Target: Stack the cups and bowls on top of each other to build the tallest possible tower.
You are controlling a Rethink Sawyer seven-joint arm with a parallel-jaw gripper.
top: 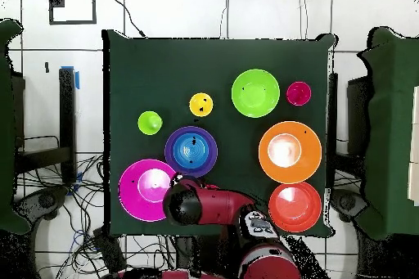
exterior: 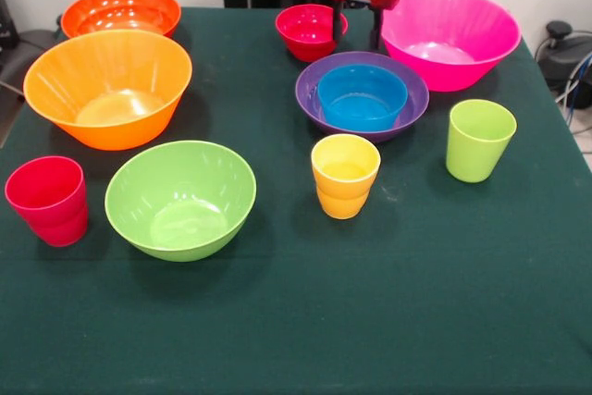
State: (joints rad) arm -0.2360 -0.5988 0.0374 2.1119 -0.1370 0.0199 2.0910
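Although the dark green surface (exterior: 416,321) carries ten pieces, only two of them are stacked. The red and black arm (top: 217,206) reaches in from the robot's side, and in the overhead view it covers the spot between the pink and purple bowls. In the front view, the large pink bowl (exterior: 450,36) stands at the far right. The large light orange bowl (exterior: 108,87) sits at the left, with the large red-orange bowl (exterior: 120,11) just behind it at the far left corner. The medium purple bowl (exterior: 307,90) stands near the middle, in front of the pink one. It holds the small blue bowl (exterior: 362,97) upright inside it, and these two make up the tower as it stands. The medium lime green bowl (exterior: 179,199) sits alone, nearer the camera and left of centre. The small red bowl (exterior: 308,30) stands at the far edge behind the tower. The hand (exterior: 357,30) hangs low just beside it, between that bowl and the pink one. Its two black fingers are spread wide and hold nothing, and the finger nearer the red bowl is close to its rim. The three cups stand upright and apart from one another. The lime green cup (exterior: 479,140) is at the right, the yellow cup (exterior: 345,176) is in front of the tower, and the red cup (exterior: 48,201) is at the far left.
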